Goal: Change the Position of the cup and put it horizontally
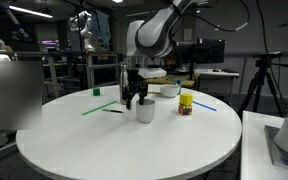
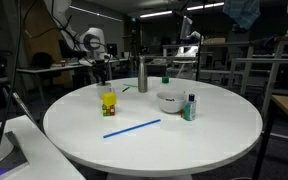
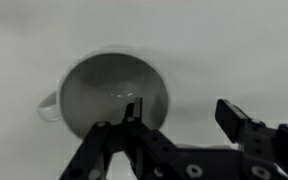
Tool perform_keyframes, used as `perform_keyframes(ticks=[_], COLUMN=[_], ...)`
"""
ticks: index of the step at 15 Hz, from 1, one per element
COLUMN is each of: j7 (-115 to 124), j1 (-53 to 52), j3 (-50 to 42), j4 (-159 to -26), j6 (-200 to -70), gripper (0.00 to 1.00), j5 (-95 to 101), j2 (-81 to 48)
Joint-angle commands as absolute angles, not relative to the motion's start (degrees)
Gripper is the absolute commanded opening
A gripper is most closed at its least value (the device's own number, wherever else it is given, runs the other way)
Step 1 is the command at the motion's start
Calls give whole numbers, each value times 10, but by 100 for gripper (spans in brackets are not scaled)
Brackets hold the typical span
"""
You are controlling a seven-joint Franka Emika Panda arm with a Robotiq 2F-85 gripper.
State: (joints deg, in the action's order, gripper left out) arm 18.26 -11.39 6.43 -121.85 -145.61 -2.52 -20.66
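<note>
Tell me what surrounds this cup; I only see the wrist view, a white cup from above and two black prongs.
Observer: In an exterior view the cup stands upright on a round white table.
Operator: Anything next to it?
Observer: A small yellow object stands nearby, not touching it.
Operator: Anything bigger?
Observer: A tall steel bottle also stands upright on that table.
</note>
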Motion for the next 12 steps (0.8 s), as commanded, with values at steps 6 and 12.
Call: perform_keyframes(ticks=[6, 12], j7=[203, 199], j1=[-123, -118], j3=[52, 54], j4=[-1192, -1183], j6=[-1423, -1407], gripper=[9, 1], j5=[-21, -31], j2=[-216, -213])
